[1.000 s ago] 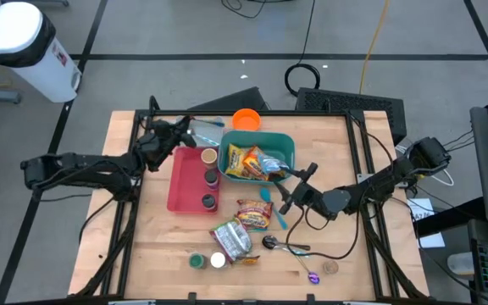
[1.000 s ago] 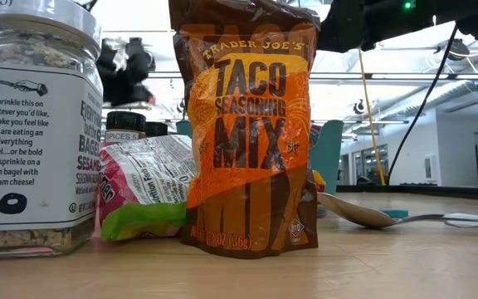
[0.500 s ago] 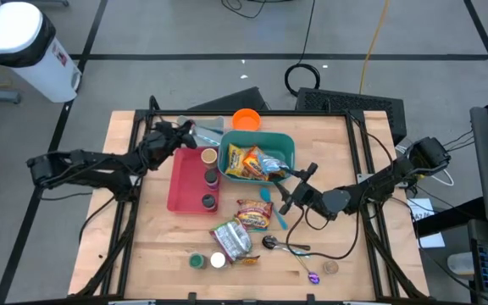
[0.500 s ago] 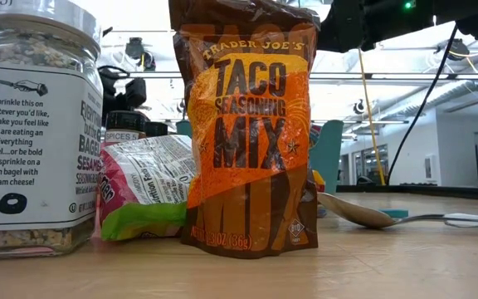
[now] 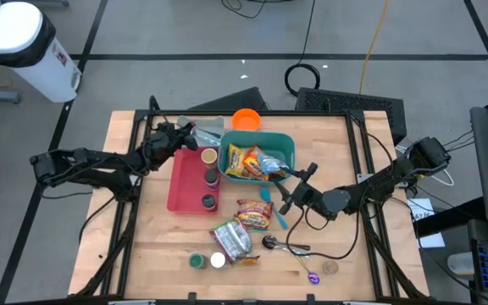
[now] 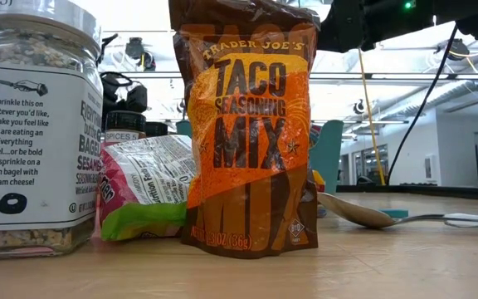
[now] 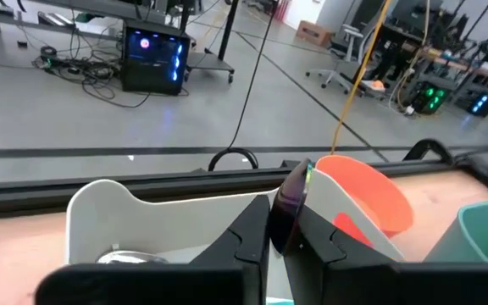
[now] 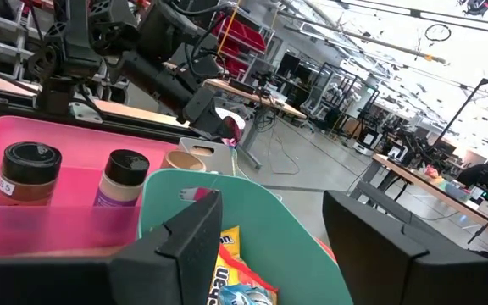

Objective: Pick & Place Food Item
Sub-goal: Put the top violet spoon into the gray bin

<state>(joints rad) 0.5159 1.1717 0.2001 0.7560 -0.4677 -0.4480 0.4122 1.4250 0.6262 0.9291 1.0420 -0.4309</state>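
The left gripper (image 5: 179, 134) hung over the table's far left corner, just left of the light grey bin (image 5: 209, 125) and beyond the pink tray (image 5: 180, 182). In the left wrist view its fingers (image 7: 246, 246) were pinched nearly together on a thin, dark, disc-like object (image 7: 291, 207) standing on edge; what that object was could not be told. Ahead of those fingers lay the light grey bin and the orange bowl (image 7: 367, 193). The right gripper (image 5: 299, 188) sat near the table's middle with its jaws standing apart and nothing between them, just right of the teal bin (image 5: 286, 148). That bin held yellow snack packets (image 5: 257, 163). From the right wrist view, the pink tray carried two dark-capped spice jars (image 8: 28, 172) standing upright beyond the bin wall. On the near side of the right gripper lay a small red-brown packet (image 5: 253, 213), a blue utensil (image 5: 275, 207) and a metal spoon (image 5: 282, 246). Nearer the table's front edge stood the Taco Seasoning Mix pouch (image 6: 251, 124), upright, with a pink-and-green packet (image 6: 143, 195) touching its side and a bagel seasoning jar (image 6: 31, 124) just beside that.
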